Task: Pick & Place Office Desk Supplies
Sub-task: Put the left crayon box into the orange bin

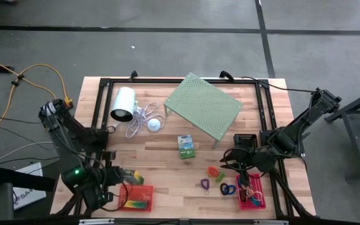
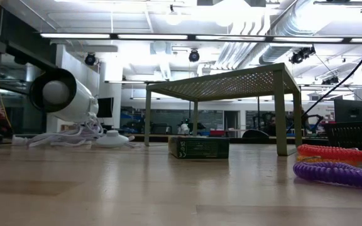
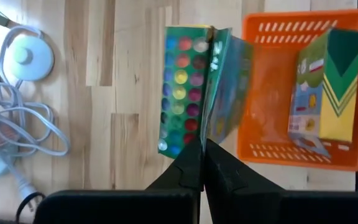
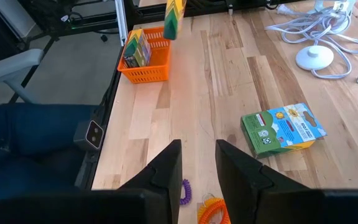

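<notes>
Overhead view of a wooden table (image 1: 167,169) with two dark robot arms, one at each near corner.

At the near left, left gripper (image 3: 202,146) clenched on the edge of a green box with coloured dots (image 3: 182,87), held upright just beside the red basket (image 3: 353,93). Inside that basket, a second green and yellow box (image 3: 325,87) lying on its long narrow side.

At the near right, right gripper (image 4: 197,163) with fingers parted and nothing between them, hanging above bare wood near a purple coil (image 4: 184,191) and an orange coil (image 4: 211,210). Close by, a pink basket (image 1: 258,201) at the table's near edge and a black basket (image 1: 245,139) a little farther back.

Near the middle of the table, a third green box (image 1: 186,145) lying flat, well apart from both grippers (from table height, seen side-on in front of the shelf's legs).

Behind it, a pale green perforated shelf (image 1: 202,106) standing at an angle. To the shelf's left, a white cylinder (image 1: 122,103) on its side with a tangled white cord (image 1: 141,119).
</notes>
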`<state>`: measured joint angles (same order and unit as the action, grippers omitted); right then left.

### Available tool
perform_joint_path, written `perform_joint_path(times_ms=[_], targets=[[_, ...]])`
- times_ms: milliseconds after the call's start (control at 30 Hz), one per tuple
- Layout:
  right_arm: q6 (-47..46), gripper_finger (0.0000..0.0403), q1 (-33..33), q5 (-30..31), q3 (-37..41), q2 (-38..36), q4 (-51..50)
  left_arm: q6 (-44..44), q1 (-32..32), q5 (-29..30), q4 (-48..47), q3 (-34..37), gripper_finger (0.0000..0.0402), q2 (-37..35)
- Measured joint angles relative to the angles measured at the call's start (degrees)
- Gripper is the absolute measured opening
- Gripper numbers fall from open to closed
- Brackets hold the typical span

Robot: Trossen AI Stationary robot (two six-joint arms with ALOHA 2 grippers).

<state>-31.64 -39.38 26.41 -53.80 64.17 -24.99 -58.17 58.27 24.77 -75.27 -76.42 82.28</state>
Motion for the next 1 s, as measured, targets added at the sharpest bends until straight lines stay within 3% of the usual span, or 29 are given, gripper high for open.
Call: perform_joint_path(times_ms=[467,1000], targets=[[0.0,0.0086,0.0,0.0,0.0,0.0,0.0,-3.1,3.5,-0.3,-13.4,-17.2,0.0,16.3],[0.0,0.0086,0.0,0.0,0.0,0.0,0.0,-6.6,3.5,-0.5,-13.9,-18.0,0.0,19.7]])
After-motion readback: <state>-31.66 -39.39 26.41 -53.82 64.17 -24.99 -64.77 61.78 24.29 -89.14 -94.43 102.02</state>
